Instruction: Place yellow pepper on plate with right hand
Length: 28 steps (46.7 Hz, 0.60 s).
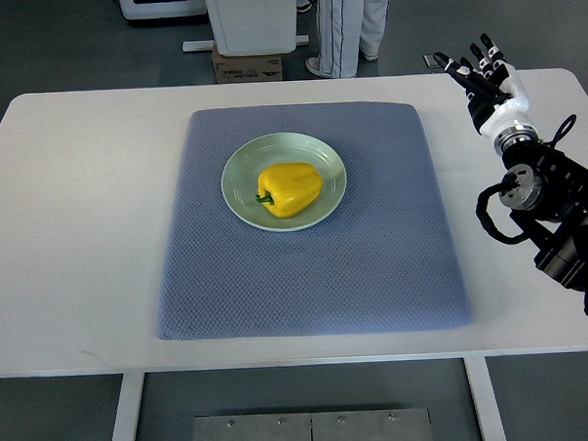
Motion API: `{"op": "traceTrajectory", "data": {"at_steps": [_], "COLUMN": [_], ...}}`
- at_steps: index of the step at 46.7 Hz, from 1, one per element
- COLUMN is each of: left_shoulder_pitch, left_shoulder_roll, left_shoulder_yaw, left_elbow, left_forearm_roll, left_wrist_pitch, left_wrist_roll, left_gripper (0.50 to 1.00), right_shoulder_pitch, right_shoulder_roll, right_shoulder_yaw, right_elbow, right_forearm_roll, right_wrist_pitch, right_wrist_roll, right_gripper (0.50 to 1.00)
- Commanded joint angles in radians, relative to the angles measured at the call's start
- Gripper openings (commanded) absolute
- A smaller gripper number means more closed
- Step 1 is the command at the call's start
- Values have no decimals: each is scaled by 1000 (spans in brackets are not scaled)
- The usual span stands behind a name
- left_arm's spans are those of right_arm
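One yellow pepper (290, 189) sits on the plate (238, 169), folks, lying on its side just about dead centre of the dish, green stem pointing toward the left edge of the picture. The plate is pale green and round, and it rests on a blue-grey mat (312, 269) spread across the middle of the white counter (70, 230). The plate sits in the upper half of that mat, a touch left of its middle.

Over on the right we have the right robot hand (483, 75), well apart from the plate and off the mat altogether. It hangs above the counter's far right corner, arm coming in from the right edge of the picture, black joints and cables trailing behind a white wrist. The dark fingers (463, 69) are spread apart and point up and to the left, away from the robot's side, and they hold nothing. Nothing is touching the pepper; it lies free on the plate.

No left robot hand appears anywhere in the shot.

Beyond the far edge of the counter, a person (349, 28) stands on the grey floor, only legs in light striped trousers and shoes showing. Just beside them sits a brown cardboard box (248, 66) under a white piece of equipment (254, 17). Down at the near edge, a grey metal panel (311, 433) shows below the counter, between its two white legs.
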Motion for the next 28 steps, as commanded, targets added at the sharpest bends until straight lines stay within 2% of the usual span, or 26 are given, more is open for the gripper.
{"op": "traceTrajectory", "data": {"at_steps": [1,28], "left_shoulder_pitch": [0,0], "left_shoulder_roll": [0,0], "left_shoulder_yaw": [0,0], "left_elbow": [0,0], "left_forearm_roll": [0,0], "left_wrist_pitch": [0,0], "left_wrist_roll": [0,0], "left_gripper": [1000,1000], "right_shoulder_pitch": [-26,-97], "right_shoulder_roll": [0,8], "right_shoulder_yaw": [45,84], "right_elbow": [0,-9], "right_forearm_roll": [0,-1], "right_wrist_pitch": [4,21], "right_wrist_roll": [-7,1], "right_gripper": [1000,1000]}}
